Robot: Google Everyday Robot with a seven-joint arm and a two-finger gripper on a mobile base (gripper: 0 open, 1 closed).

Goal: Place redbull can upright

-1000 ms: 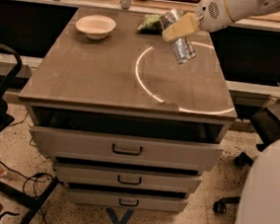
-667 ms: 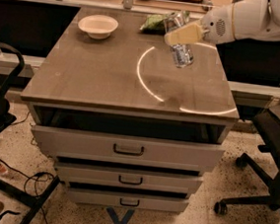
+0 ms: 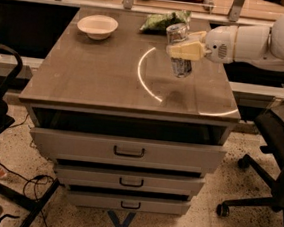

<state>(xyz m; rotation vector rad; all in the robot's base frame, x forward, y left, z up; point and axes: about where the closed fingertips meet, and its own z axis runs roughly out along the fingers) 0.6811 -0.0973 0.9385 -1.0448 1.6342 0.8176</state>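
The redbull can point(image 3: 179, 52) is a slim shiny silver-and-blue can. It hangs nearly upright, silver top up, above the right half of the brown cabinet top point(image 3: 100, 76). My gripper point(image 3: 184, 50) comes in from the right on a white arm and is shut on the can, its cream fingers point(image 3: 188, 49) across the can's middle. The can's lower end hangs clear of the surface, with its dark shadow on the top below it.
A cream bowl point(image 3: 97, 26) sits at the back left of the top. A green leafy bag point(image 3: 165, 21) lies at the back, just behind the can. Drawers front the cabinet below. An office chair point(image 3: 273, 163) stands at the right, a black stand at the left.
The arm has swung the can from tilted to nearly upright. The view has not shifted.
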